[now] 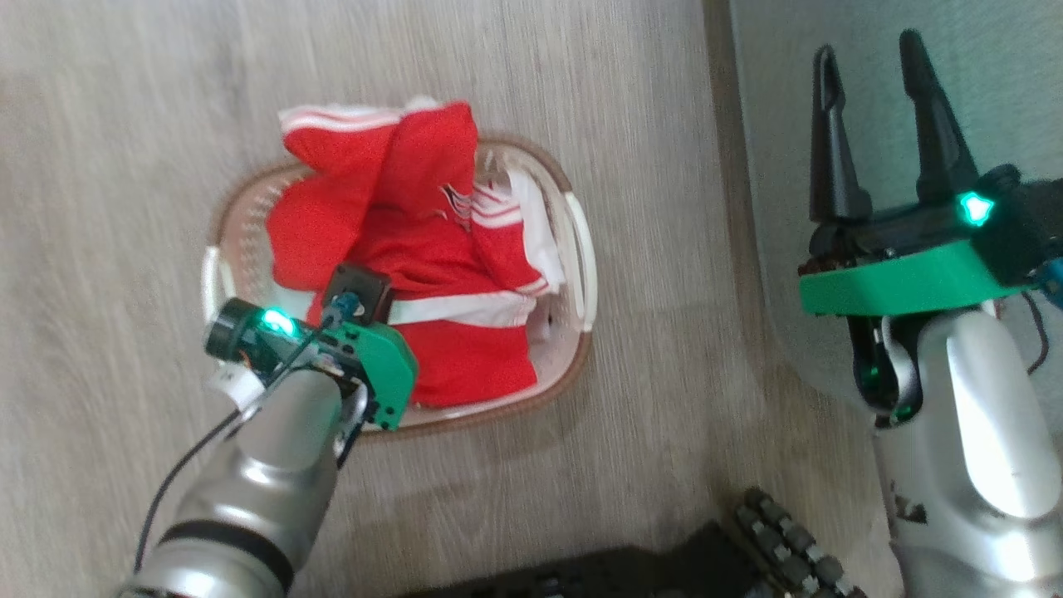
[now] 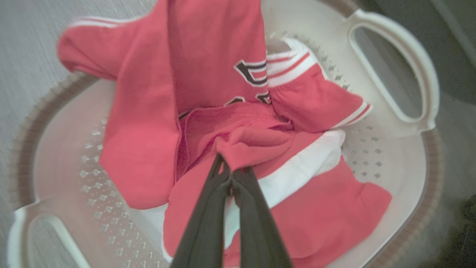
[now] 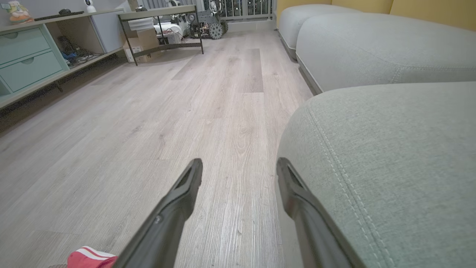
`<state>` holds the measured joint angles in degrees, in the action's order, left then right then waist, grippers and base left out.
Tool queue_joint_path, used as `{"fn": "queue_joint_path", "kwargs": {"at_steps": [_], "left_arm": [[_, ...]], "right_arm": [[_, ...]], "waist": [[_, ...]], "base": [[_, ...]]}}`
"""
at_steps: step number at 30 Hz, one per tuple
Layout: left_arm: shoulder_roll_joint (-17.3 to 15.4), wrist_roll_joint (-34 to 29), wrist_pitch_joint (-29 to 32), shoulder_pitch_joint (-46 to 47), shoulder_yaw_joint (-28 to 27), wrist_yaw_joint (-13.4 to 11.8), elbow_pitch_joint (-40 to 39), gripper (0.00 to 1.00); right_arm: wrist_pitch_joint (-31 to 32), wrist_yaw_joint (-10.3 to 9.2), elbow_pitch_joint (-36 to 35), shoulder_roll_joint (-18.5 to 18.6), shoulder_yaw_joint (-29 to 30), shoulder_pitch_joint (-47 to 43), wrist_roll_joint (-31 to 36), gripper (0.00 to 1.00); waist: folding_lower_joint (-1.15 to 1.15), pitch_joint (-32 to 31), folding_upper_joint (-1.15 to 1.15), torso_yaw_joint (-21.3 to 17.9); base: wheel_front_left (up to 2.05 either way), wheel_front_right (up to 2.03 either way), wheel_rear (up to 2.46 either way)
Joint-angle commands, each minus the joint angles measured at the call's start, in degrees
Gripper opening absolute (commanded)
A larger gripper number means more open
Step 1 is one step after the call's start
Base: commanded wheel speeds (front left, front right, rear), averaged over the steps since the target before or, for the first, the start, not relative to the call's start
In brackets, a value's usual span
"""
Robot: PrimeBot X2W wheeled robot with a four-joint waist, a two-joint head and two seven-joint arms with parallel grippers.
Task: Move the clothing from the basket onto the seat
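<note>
- The wood-plank floor carries everything. Bare boards run between the basket and the sofa, so nothing on the floor blocks a carry across.
- The seat, a grey-green cushion, lies along the floor's right side. The part in view is bare, so there is room to set the load down. More cushions continue beyond it.
- A cabinet with green drawers and a metal-framed table stand at the floor's far edge, well apart from the work.
- The basket stands on the floor near the seat's left edge, with a strip of boards between them. It is probably placed this close so one arm can lift out and swing over.
- The clothing, red with white stripes, is heaped in the basket, and one sleeve is draped over the far rim. I judge that this overhang could drag on the rim during a lift.
- The right jaws are spread wide and hold nothing. They sit over the seat's left edge, apparently parked out of the way.
- The left jaws are down in the basket, closed tight on a bunched red fold near the middle of the heap. Pinching a top layer should let that garment peel free.
</note>
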<state>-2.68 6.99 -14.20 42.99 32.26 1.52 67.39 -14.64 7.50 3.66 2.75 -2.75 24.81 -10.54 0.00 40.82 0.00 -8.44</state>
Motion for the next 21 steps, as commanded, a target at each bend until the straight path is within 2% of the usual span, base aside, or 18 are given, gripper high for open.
{"fn": "queue_joint_path", "kwargs": {"at_steps": [1, 12, 21], "left_arm": [[-0.5, 1.1, -0.8, -2.7, -2.0, 0.1, -3.1, 0.0], [-0.4, 5.8, -0.8, -9.7, -5.8, 1.0, -18.0, 0.0], [-0.4, 7.0, -0.8, -11.2, -6.6, 1.8, -24.7, 0.0]], "right_arm": [[-0.4, -0.01, -0.8, 0.1, -0.6, -2.8, 0.5, 1.0], [-0.4, -0.01, 4.5, 0.1, 0.3, -8.8, 2.3, 1.0], [-0.4, -0.01, 7.2, 0.1, 0.1, -14.1, 2.8, 1.0]], "waist": [[0.0, -5.6, 0.0, 1.4], [0.0, -22.2, 0.0, 4.4], [0.0, -32.8, 0.0, 4.8]], "base": [[0.0, 0.0, 0.0], [0.0, 0.0, 0.0], [0.0, 0.0, 0.0]]}}
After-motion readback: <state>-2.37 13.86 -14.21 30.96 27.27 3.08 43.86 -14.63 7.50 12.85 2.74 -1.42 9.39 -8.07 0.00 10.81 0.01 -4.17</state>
